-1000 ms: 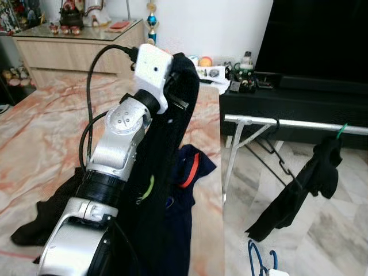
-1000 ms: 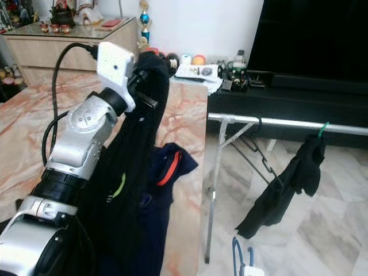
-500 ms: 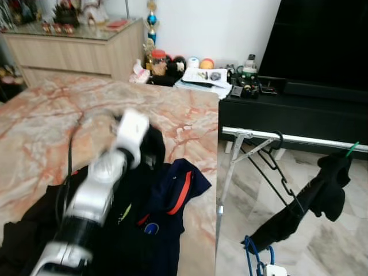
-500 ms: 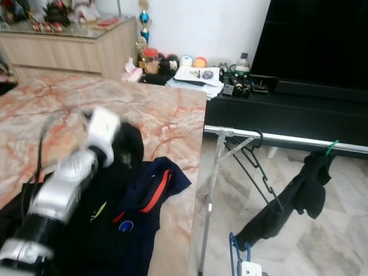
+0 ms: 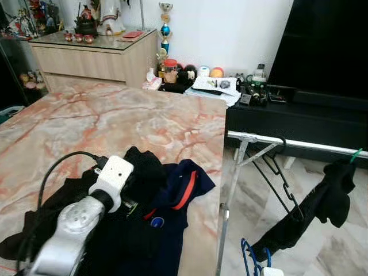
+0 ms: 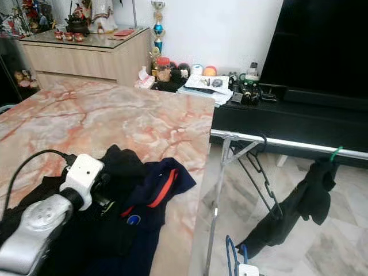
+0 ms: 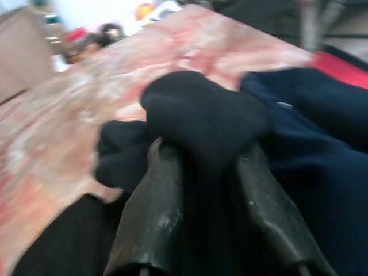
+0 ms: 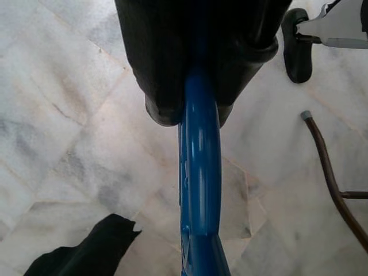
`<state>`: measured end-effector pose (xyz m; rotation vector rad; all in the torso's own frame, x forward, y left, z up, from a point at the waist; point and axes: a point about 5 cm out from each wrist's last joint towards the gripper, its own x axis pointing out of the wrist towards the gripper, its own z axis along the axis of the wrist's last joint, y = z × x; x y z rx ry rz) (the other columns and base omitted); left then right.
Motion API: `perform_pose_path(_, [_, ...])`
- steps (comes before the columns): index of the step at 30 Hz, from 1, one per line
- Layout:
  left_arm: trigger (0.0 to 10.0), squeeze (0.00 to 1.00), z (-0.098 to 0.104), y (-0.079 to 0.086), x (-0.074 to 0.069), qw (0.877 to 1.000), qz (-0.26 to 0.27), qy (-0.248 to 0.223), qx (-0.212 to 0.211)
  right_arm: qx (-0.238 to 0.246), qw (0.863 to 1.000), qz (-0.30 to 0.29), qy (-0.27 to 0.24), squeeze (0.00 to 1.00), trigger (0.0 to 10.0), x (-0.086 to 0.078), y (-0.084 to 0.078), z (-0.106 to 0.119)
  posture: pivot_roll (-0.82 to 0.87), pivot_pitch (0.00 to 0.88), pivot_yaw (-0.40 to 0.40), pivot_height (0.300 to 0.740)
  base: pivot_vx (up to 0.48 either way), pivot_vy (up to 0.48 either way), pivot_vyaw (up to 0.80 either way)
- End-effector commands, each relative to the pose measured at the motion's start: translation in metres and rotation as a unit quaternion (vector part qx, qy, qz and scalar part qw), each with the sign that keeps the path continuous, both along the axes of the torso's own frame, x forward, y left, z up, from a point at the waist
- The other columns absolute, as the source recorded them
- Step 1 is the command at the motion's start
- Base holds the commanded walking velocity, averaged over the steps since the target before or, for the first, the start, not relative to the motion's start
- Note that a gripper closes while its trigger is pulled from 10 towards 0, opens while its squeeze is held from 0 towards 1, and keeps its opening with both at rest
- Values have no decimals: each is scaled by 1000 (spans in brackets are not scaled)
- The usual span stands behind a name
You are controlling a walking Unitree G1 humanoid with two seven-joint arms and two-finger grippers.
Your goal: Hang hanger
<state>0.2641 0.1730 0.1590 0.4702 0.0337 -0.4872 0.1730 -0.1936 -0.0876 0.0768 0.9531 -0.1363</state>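
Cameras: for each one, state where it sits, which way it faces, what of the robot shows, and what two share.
Left eye, right eye: on the head, facing forward and down at the marble table and drying rack; left arm shows.
Left wrist: along the left gripper, jaws closed on the black garment.
Right wrist: along the right gripper, facing the floor, clamping the blue hanger.
Shared: head and left wrist views both show the navy shirt.

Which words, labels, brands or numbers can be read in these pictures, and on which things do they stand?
No text can be read.
Round badge on the navy shirt: too small to read.
Papers on the black cabinet: too small to read.
Jar beside the table: any label is too blurred to read.
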Motion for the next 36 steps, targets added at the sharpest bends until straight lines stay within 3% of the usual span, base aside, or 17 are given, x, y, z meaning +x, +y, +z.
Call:
perform_pose_path(1, [10000,1000,0,-6,-9,999,-39,20,5,5,1000,0,2,0,10000,0,3,0,222,0,-27,740,0,0,0])
perform_pose_path(3, [10000,1000,-1,-4,-17,997,-58,40,4,6,1000,1,2,0,10000,0,3,0,222,0,-25,740,0,0,0])
perform_pose_path(7, [10000,1000,4,7,-20,998,-39,42,-20,7,1000,2,1,0,10000,0,4,0,221,0,-24,740,0,0,0])
perform_pose_path(11, [10000,1000,30,30,-8,993,64,-43,-90,7,1000,-2,-2,0,10000,1,3,0,223,0,-26,740,0,0,0])
perform_pose_path(12, [10000,1000,46,47,-1,970,159,-110,-150,2,1000,4,0,0,10000,1,3,0,227,0,-27,740,0,0,0])
perform_pose_path(13, [10000,1000,52,53,0,956,196,-135,-171,1,1000,7,0,0,10000,1,2,0,227,0,-27,740,0,0,0])
perform_pose_path(16, [10000,1000,57,57,-2,938,235,-166,-193,1,1000,5,0,0,10000,2,2,0,227,0,-33,740,0,0,0])
perform_pose_path(17, [10000,302,57,53,-2,938,232,-168,-197,2,1000,4,-1,0,10000,2,1,1,227,0,-35,740,0,0,0])
perform_pose_path(18, [10000,0,53,45,-2,942,217,-154,-204,2,1000,4,-1,0,10000,2,1,1,227,0,-35,740,0,0,0])
perform_pose_path(19, [10000,0,46,30,-2,955,181,-131,-197,1,1000,4,-1,0,10000,2,1,1,223,0,-38,740,0,0,0])
perform_pose_path(25, [10000,0,28,0,-4,981,95,-83,-148,0,1000,2,-3,0,10000,2,1,1,221,0,-39,740,0,0,0])
perform_pose_path(28, [10000,0,21,-6,-6,985,90,-98,-110,-3,1000,1,-3,0,10000,2,0,1,220,0,-39,740,0,0,0])
perform_pose_path(36, [10000,0,20,-7,-6,980,105,-108,-126,-3,1000,-30,-2,0,10000,1,-2,0,220,0,-42,740,0,-376,0])
